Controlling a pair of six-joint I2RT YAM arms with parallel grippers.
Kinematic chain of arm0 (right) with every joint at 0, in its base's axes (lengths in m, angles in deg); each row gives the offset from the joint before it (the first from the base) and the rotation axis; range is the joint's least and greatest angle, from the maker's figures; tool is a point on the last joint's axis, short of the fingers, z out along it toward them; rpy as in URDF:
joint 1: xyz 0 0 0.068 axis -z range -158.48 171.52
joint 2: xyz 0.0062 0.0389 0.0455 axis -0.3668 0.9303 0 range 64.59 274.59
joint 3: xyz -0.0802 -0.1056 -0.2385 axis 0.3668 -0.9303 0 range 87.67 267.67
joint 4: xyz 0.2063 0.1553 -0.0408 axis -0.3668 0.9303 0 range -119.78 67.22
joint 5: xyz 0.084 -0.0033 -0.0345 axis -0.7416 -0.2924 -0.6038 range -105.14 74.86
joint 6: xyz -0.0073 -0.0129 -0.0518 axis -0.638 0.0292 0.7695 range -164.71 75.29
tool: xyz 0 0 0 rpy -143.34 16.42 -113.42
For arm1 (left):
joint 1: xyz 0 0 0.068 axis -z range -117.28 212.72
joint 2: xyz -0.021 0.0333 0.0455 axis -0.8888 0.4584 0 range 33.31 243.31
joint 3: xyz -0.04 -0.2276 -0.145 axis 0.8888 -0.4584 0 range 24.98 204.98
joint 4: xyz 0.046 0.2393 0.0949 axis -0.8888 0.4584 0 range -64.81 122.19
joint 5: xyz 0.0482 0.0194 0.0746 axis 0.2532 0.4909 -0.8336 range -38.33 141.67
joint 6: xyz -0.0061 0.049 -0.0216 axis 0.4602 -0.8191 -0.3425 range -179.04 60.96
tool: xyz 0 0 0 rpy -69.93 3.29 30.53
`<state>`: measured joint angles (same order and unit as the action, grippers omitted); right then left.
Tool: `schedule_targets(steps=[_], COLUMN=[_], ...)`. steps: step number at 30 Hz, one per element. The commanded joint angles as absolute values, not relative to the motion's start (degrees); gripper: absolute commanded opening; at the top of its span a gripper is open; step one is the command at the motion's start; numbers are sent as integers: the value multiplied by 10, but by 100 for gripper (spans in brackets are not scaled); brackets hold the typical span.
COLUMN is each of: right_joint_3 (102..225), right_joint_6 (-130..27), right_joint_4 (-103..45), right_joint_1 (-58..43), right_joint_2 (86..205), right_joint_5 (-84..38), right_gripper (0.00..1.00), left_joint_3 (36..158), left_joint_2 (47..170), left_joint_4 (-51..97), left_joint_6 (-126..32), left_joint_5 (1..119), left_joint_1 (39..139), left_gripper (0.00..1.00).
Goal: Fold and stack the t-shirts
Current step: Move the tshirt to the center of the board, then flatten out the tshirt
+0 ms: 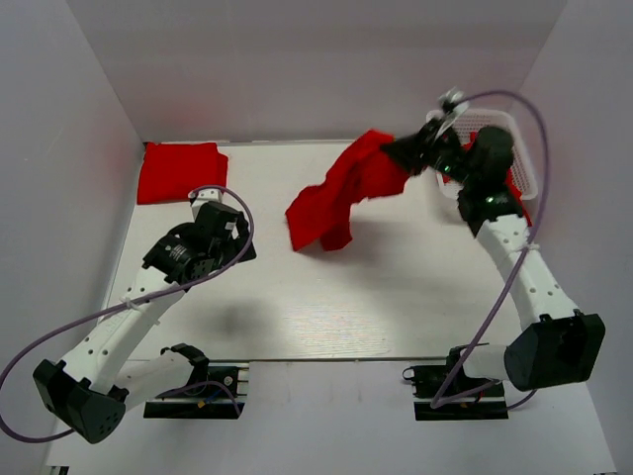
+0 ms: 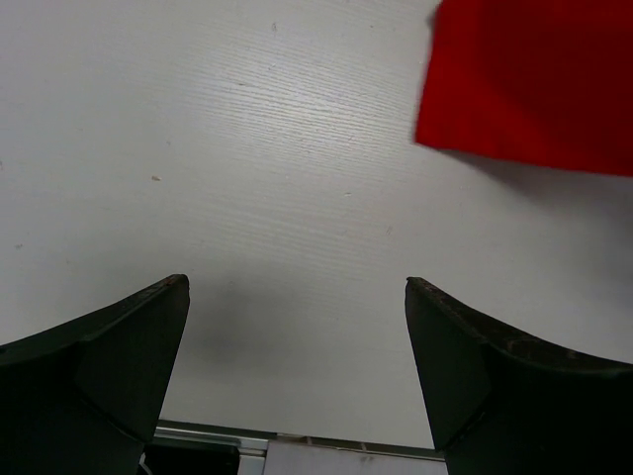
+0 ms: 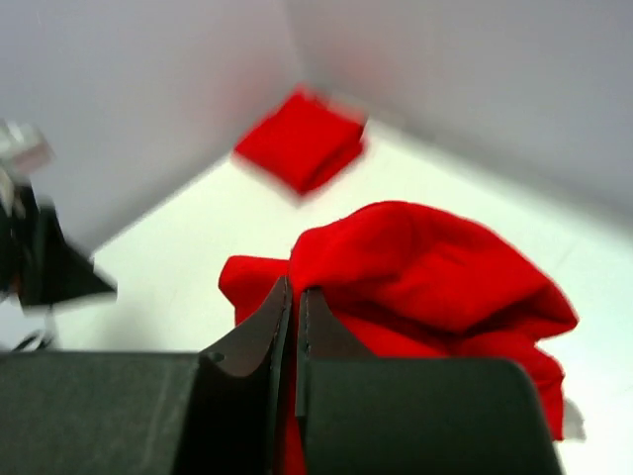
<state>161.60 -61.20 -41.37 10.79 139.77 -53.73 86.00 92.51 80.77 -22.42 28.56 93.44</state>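
Basket: white lattice, far right of the desk; red fabric showed inside.
Right end effector: pinched a hanging t-shirt above mid-desk.
Folded t-shirt: far-left corner.
Left end effector: spread, over bare desk.

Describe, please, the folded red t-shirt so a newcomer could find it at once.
Start at the white table and go to its far left corner, by the back wall. The folded t-shirt lies flat there, a neat red rectangle. Unlike the crumpled t-shirt dangling from the right gripper near the basket, nothing touches it.
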Motion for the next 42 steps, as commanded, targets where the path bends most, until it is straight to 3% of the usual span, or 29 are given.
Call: schedule_targets(steps=[1, 4, 5, 6, 12, 20, 24, 35, 42], right_joint_3=[1486, 1393, 1380, 1370, 1370, 1430, 1417, 1372, 1361], right_joint_6=[-648, -654, -643, -637, -630, -630, -627, -633, -639], right_joint_4=[-534, -492, -475, -449, -377, -176, -95, -42, -96], right_joint_1=[77, 35, 16, 12, 8, 9, 9, 8, 0], right_joint_2=[1383, 1421, 1447, 1453, 1419, 1313, 1268, 1208, 1236], right_joint_5=[-530, -543, -531, -522, -394, -56, 2, -89, -202], right_gripper=[0, 4, 40, 89, 90, 90, 90, 90, 90], left_joint_3=[860, 860, 860, 867, 896, 901, 919, 942, 904], left_joint_2=[904, 911, 918, 924, 968, 979, 990, 1070, 1107], left_joint_4=[823, 829, 829, 836, 857, 850, 857, 862, 743], left_joint_6=[-205, -205, -205, -205, -205, -205, -211, -204, -211], left_joint_5=[286, 291, 291, 291, 296, 307, 312, 334, 322], left_joint_1=[932, 932, 932, 932, 932, 927, 927, 927, 927], left_gripper=[100, 100, 100, 100, 100, 100, 100, 100, 100])
